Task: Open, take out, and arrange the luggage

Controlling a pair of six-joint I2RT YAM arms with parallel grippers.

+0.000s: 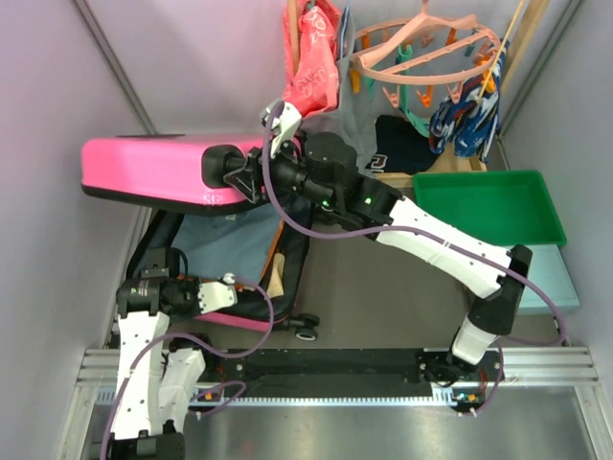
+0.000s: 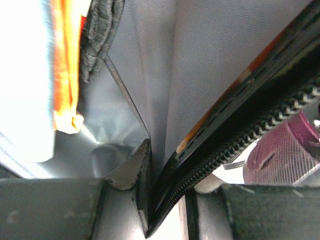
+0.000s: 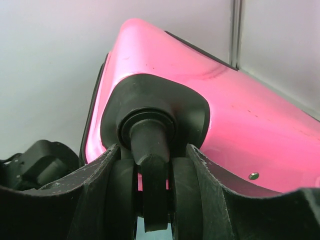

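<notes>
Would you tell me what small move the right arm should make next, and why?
Probably swing the lid a little further over, away from the arms. The right gripper is clamped on a wheel of the luggage, whose lid stands roughly on edge above the lower half, so the clothes inside look only partly uncovered.

The suitcase [image 1: 144, 172] lid is standing raised at the left, barring the way there, and the right arm [image 1: 431, 244] is stretching across the middle to it. Hanging clothes [image 1: 311, 72] are crowding the back. Bare table [image 1: 383, 297] is lying open between the suitcase's wheels and the green tray [image 1: 484, 206] on the right.
</notes>
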